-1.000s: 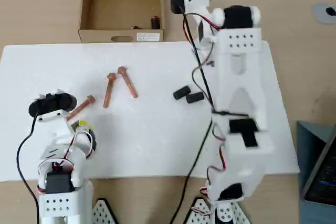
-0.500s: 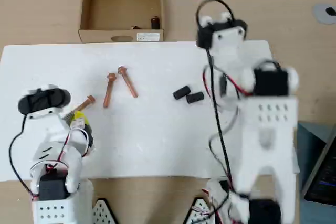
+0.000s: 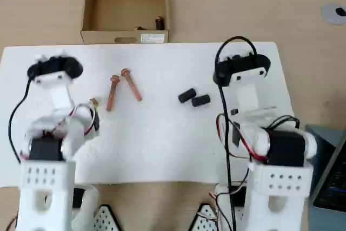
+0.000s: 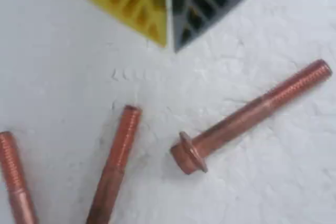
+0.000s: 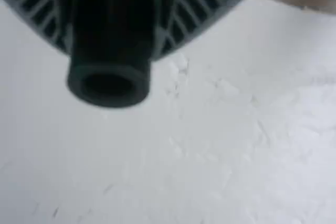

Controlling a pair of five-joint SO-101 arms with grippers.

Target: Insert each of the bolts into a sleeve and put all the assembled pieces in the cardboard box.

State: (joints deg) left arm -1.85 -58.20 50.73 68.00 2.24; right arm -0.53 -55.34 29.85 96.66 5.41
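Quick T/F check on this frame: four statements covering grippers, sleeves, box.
1. The right gripper holds a black sleeve. True.
2. The left gripper grips a bolt. False: it is shut on nothing; three bolts lie on the white mat.
3. Two loose sleeves lie on the mat. True.
4. The cardboard box is empty. False: a piece lies inside by its right wall.
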